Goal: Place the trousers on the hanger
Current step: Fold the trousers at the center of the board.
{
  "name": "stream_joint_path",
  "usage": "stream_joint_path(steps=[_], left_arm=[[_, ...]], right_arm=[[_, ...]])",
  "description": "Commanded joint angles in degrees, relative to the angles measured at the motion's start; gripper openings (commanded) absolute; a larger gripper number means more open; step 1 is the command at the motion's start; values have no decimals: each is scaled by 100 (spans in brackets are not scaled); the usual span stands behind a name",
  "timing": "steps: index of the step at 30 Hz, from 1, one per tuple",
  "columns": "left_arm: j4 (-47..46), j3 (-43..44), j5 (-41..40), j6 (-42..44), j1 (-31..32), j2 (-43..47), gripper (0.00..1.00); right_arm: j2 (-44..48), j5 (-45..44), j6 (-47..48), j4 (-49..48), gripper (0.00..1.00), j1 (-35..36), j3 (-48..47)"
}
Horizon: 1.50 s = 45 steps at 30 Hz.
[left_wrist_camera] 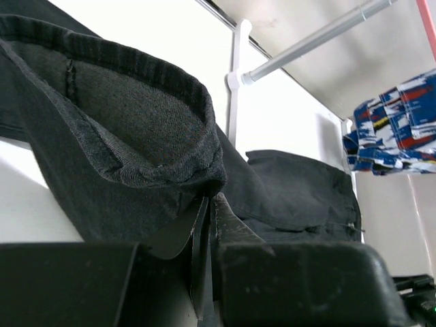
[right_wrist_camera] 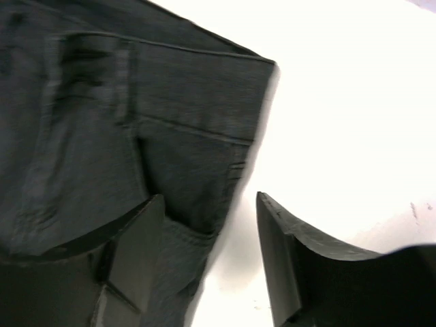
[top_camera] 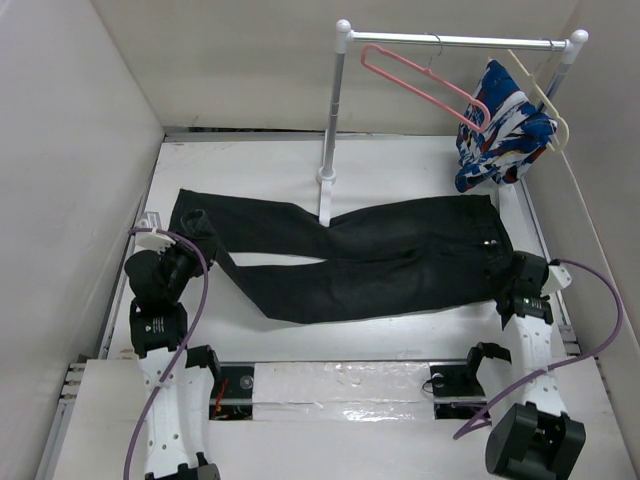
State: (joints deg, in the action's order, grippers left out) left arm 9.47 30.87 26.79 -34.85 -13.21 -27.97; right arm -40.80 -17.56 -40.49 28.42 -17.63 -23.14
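The black trousers [top_camera: 350, 255] lie spread across the white table, waist at the right, leg ends at the left. My left gripper [top_camera: 192, 245] is shut on a leg hem [left_wrist_camera: 136, 136], which is lifted and folded over its fingertips [left_wrist_camera: 228, 218]. My right gripper [top_camera: 505, 280] is open at the waist end; in the right wrist view its jaws straddle the waist edge [right_wrist_camera: 204, 170], one finger [right_wrist_camera: 136, 238] over the fabric, the other [right_wrist_camera: 279, 252] over bare table. The pink hanger [top_camera: 420, 85] hangs on the rail [top_camera: 460, 42] at the back.
A white rack stands at the back with its post [top_camera: 335, 120] just behind the trousers. A blue, white and red garment [top_camera: 503, 128] hangs on a cream hanger [top_camera: 545, 95] at the rail's right end. White walls close in both sides.
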Motion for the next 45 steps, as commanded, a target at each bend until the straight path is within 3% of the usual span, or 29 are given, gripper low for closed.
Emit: stream_joint_path(steps=[1, 10, 11, 12, 15, 19, 23, 28, 34, 40, 45], left_arm=[[-51, 419, -217, 189, 20, 116, 0], [-209, 279, -24, 110, 20, 72, 0], [-209, 296, -24, 110, -32, 72, 0], [-209, 270, -16, 110, -32, 72, 0], [-271, 244, -41, 58, -164, 72, 0], [-393, 340, -271, -241, -164, 28, 0], [-587, 411, -305, -479, -217, -33, 0], [-421, 726, -1200, -531, -217, -208, 0], [-394, 1026, -1711, -690, -217, -385, 0], [107, 1439, -2959, -391, -217, -499, 0], [81, 1273, -3346, -391, -217, -780, 0]], right_arm=[[-384, -142, -161, -197, 60, -162, 29], [-1535, 7, 225, -496, 53, -399, -428], [-1606, -10, 226, -487, 46, -399, -472], [-1668, -19, 234, -496, 27, -399, -525], [-1643, -71, 348, -409, 0, -399, -613], [-1002, -868, 603, -83, 0, -399, -797], [-596, -968, 911, 373, 0, -399, -1323], [-439, -1599, 1165, 1593, 0, -399, -2107], [239, -1461, 1605, 1990, 0, -399, -2985], [-155, -1127, 1939, 1756, 0, -399, -3258], [-1603, -986, 2019, 1535, 0, -321, -4005]])
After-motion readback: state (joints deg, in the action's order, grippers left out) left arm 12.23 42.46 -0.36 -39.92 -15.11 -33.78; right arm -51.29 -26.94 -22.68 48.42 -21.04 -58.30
